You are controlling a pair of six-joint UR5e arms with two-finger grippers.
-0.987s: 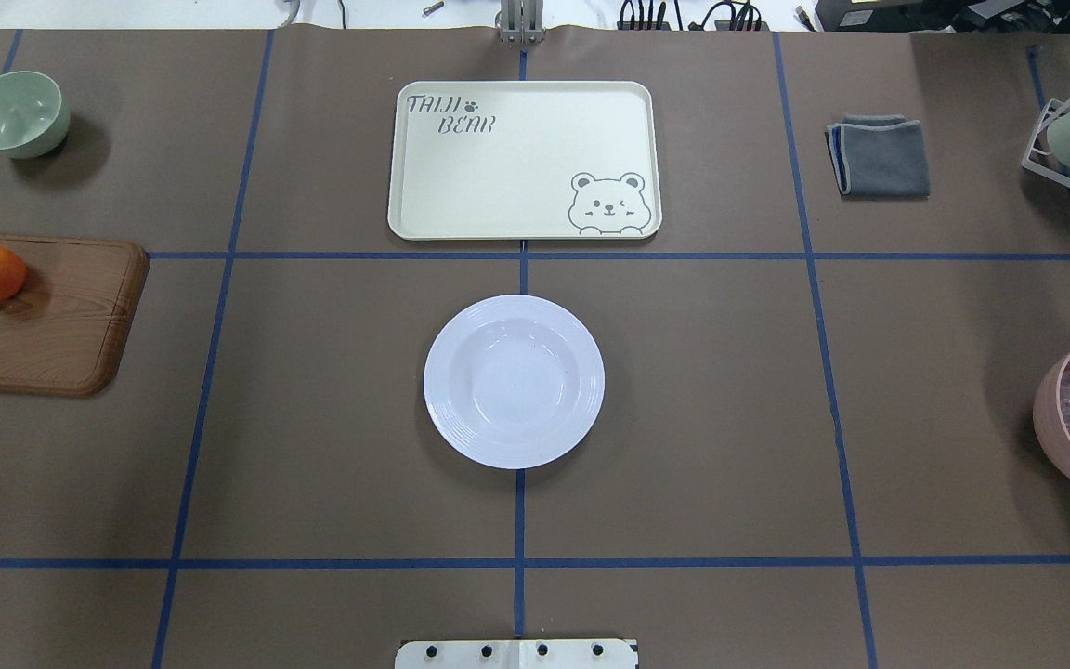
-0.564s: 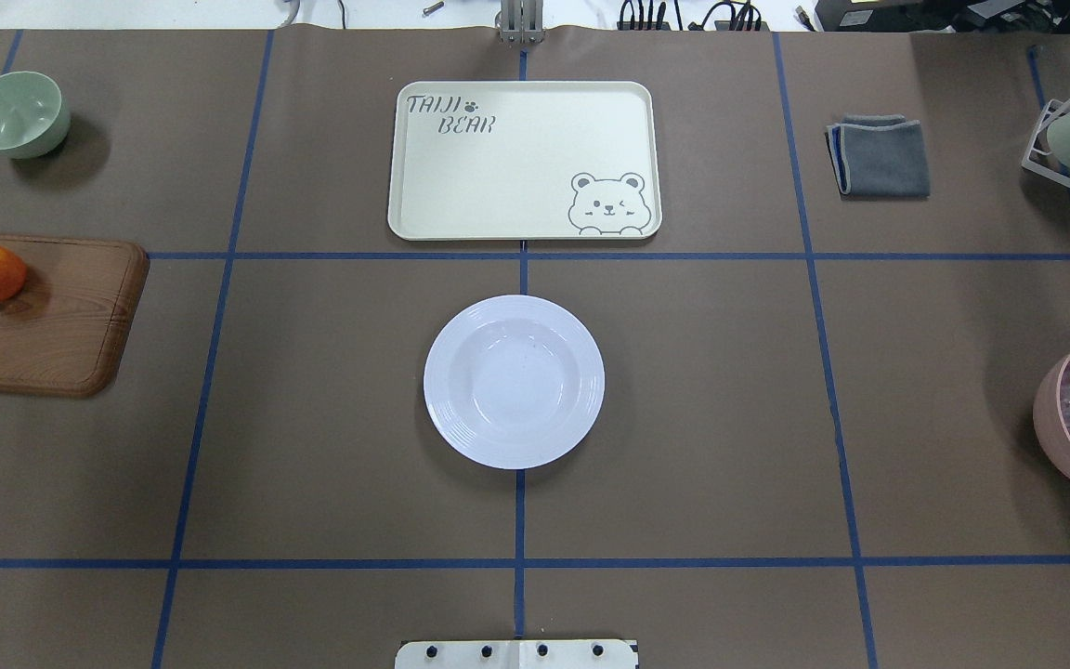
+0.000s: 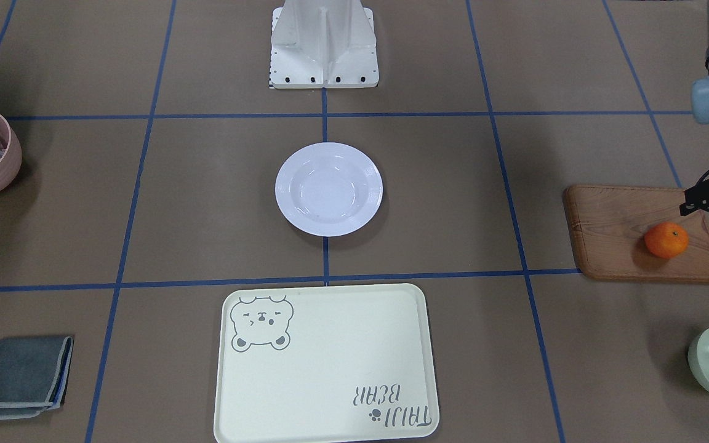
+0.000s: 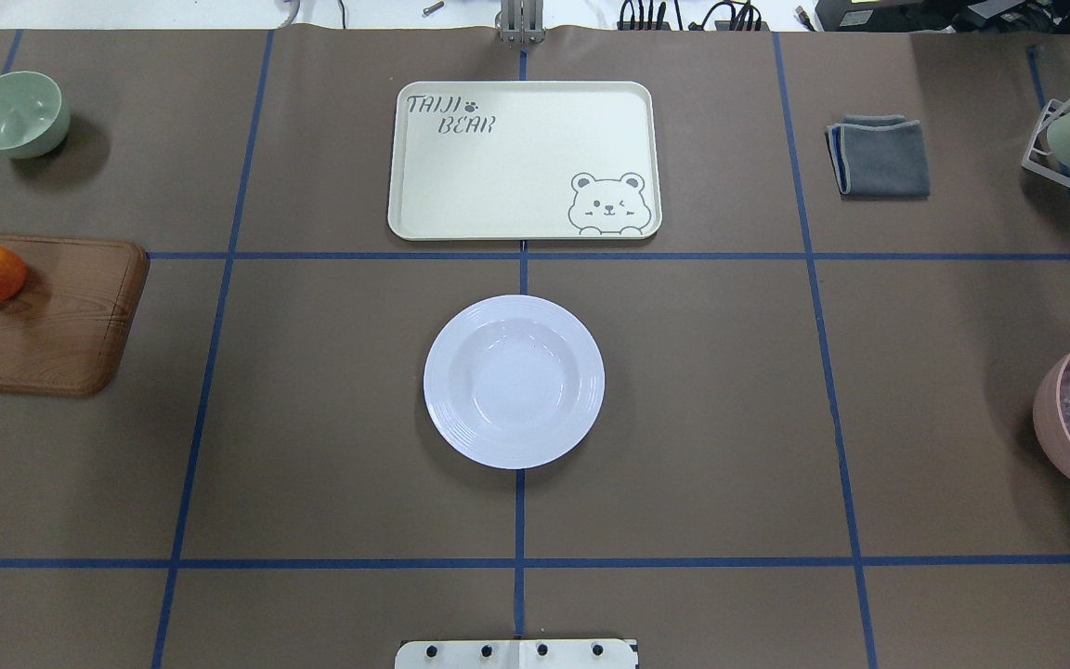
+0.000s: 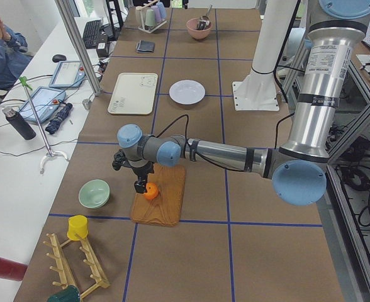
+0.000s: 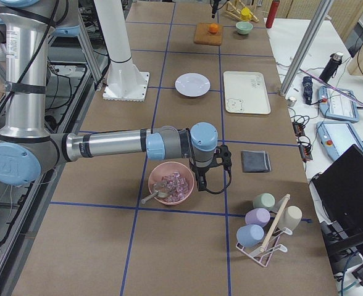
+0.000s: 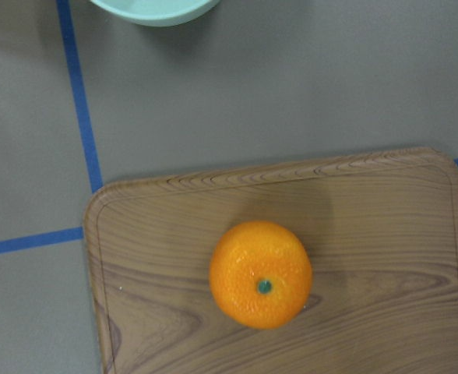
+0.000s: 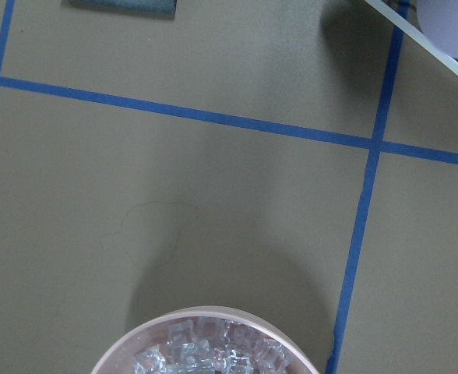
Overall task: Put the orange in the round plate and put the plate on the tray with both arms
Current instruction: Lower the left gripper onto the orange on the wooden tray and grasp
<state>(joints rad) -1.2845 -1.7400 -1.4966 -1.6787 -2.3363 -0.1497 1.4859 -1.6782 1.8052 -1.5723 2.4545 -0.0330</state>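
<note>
Brown table (image 4: 312, 418) | orange (image 7: 261, 273): glossy, dimpled, green stem dot, on wooden board (image 7: 385, 234) | both jaws: open

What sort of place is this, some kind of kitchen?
Most likely a robotics lab, not a kitchen: a left arm and right arm reach over a table gridded in blue tape, beside a desk with tablets.

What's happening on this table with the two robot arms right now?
The left gripper hovers close over the orange, which sits on the wooden board at the robot's left end of the table; it is not yet lifted. The right gripper hangs near the pink bowl of clear cubes at the other end. The round plate lies empty in the middle, and the tray beyond it is empty too. Both grippers are wide open.
</note>
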